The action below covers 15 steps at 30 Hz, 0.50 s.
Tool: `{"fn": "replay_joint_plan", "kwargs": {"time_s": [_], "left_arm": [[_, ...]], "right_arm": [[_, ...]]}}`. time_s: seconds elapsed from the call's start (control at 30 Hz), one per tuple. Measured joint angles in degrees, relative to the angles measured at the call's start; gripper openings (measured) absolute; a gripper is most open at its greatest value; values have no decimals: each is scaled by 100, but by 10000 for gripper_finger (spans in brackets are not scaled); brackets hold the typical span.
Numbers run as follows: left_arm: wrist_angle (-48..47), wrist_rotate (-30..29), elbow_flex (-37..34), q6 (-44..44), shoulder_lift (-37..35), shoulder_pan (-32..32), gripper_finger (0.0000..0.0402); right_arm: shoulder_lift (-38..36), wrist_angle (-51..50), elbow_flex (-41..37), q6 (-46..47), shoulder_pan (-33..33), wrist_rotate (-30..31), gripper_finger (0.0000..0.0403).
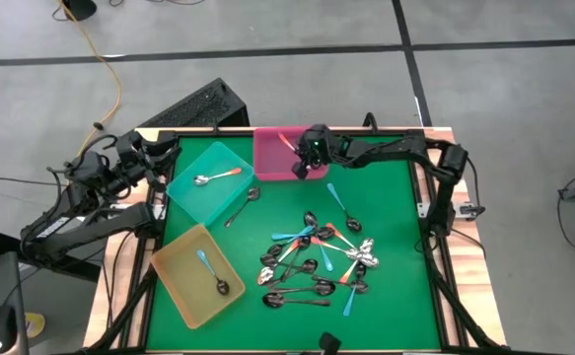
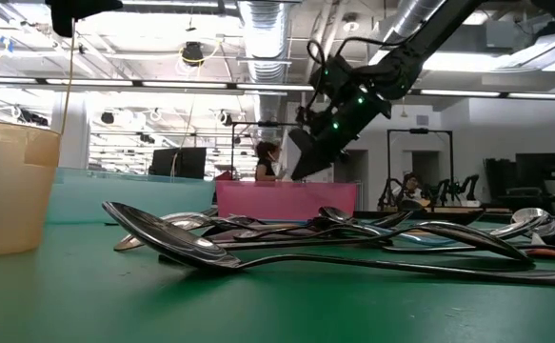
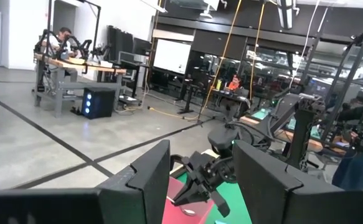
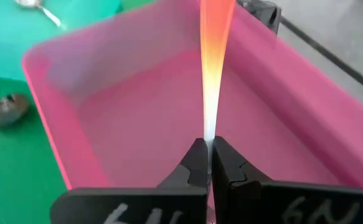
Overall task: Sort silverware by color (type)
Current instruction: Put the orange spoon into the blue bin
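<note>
Right fingers clamp orange-handled spoon over pink tray; left fingers partly open.

1. A pink tray sits at the green table's far edge.
2. A teal tray lies beside it.
3. A yellow tray lies nearer, on the left.

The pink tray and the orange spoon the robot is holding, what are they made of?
The pink tray looks like plastic: smooth, evenly coloured, with slightly see-through walls. The orange spoon, pinched in the right gripper above the tray, seems to have a glossy orange handle, maybe painted or plastic-coated, turning silvery like metal near the fingers. Its bowl is hidden.
</note>
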Motion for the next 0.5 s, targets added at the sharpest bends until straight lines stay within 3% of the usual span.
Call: {"fn": "replay_joint_plan", "kwargs": {"time_s": [0.5], "left_arm": [[-3, 0, 0, 35, 0, 2, 158]], "right_arm": [[69, 47, 15, -26, -31, -13, 17]]}}
